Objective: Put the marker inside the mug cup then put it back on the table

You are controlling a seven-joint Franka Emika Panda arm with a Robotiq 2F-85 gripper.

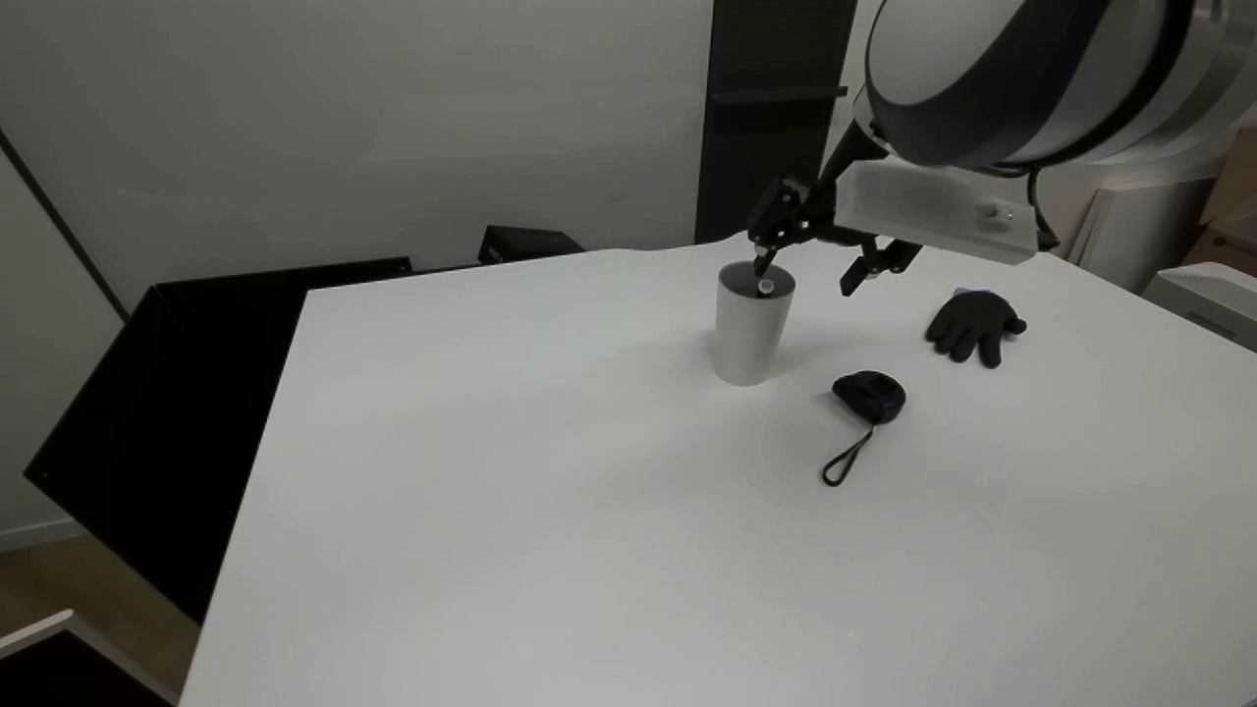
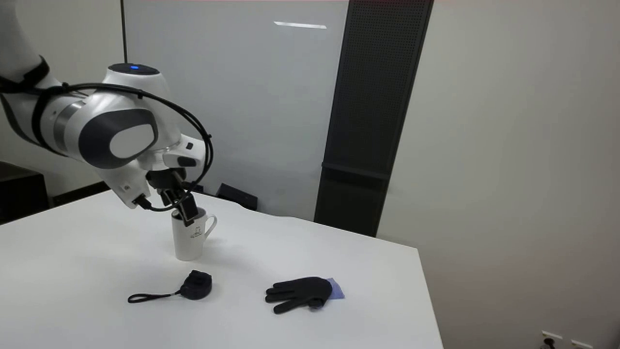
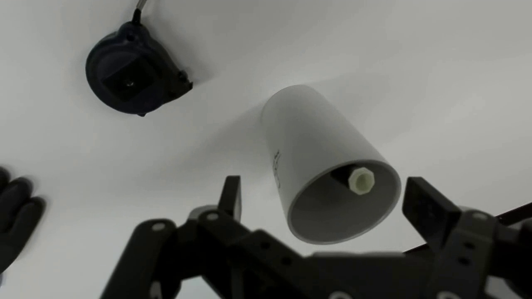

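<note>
The light-grey mug cup stands upright on the white table; its handle shows in an exterior view. Inside it leans the marker, of which only the pale end and a bit of dark body show above the rim. In the remaining exterior view the marker's pale end is visible. My gripper is open at the mug's mouth, one finger on either side of it in the wrist view, with nothing gripped. A fingertip overlaps the mug's far rim in an exterior view; whether it touches, I cannot tell.
A dark tape measure with a cord loop lies close to the mug. Farther off is a black glove with a bluish piece under it. Black furniture stands beyond the table's edge.
</note>
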